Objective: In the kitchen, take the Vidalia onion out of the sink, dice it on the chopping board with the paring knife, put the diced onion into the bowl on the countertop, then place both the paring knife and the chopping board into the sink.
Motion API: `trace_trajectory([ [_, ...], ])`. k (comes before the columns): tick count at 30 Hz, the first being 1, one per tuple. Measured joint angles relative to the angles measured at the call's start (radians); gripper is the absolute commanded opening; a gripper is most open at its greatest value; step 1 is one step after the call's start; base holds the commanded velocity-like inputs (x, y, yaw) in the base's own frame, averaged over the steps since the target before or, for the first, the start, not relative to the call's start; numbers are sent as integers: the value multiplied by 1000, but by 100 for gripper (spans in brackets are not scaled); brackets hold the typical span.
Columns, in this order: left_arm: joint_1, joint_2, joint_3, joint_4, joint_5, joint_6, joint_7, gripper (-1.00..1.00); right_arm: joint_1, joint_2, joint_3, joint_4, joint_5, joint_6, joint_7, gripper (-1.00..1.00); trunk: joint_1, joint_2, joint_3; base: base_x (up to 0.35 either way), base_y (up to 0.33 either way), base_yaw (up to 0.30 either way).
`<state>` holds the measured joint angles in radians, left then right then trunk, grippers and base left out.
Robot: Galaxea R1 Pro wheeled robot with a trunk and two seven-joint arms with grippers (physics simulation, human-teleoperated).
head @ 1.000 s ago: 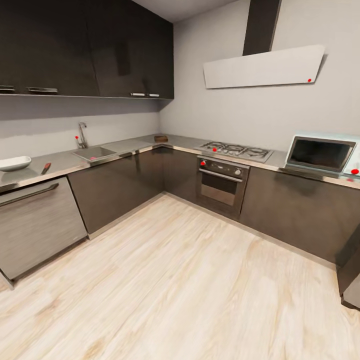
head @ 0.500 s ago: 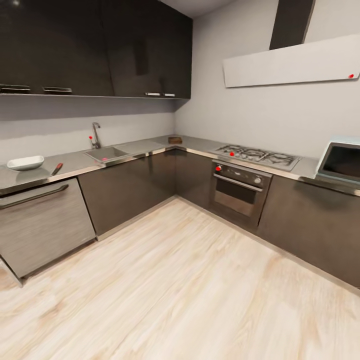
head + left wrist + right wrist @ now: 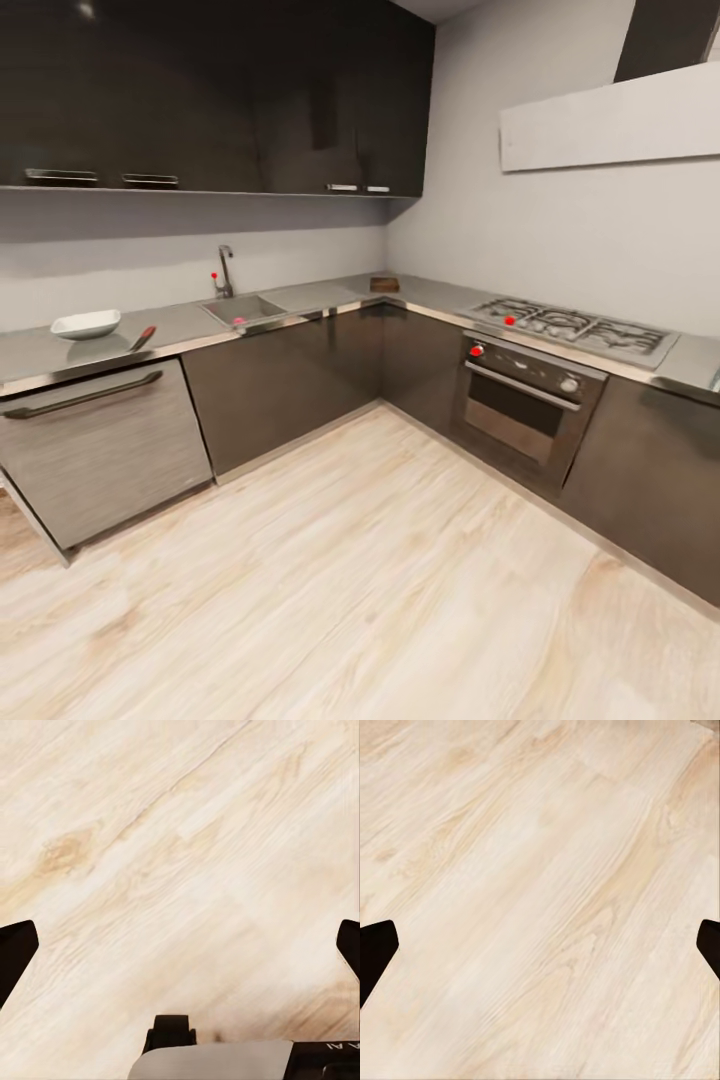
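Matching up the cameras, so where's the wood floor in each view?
Head view: floor covers the lower half, below the cabinets.
Left wrist view: behind the spread left fingers.
Right wrist view: behind the spread right fingers.
Shared landmark: pale plank grain.

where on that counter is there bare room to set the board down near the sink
Bare countertop lies between the paring knife and the sink, and a longer stretch runs from the sink's drainboard to the chopping board in the corner. It is crowded at the left end, where the bowl and knife sit close together.
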<state>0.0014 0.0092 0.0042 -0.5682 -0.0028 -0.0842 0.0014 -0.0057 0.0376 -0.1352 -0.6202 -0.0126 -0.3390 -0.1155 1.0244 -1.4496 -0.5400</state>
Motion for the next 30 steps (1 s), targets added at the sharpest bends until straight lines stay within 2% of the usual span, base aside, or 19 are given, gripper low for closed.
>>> trace_trajectory([
  [16,0,0,0,0,0,0,0,100,0,-1,0,0,0,0,0,100,0,0,0,328,-125,229],
  [30,0,0,0,0,0,0,0,100,0,-2,-1,0,0,-1,0,100,0,0,0,328,-131,19],
])
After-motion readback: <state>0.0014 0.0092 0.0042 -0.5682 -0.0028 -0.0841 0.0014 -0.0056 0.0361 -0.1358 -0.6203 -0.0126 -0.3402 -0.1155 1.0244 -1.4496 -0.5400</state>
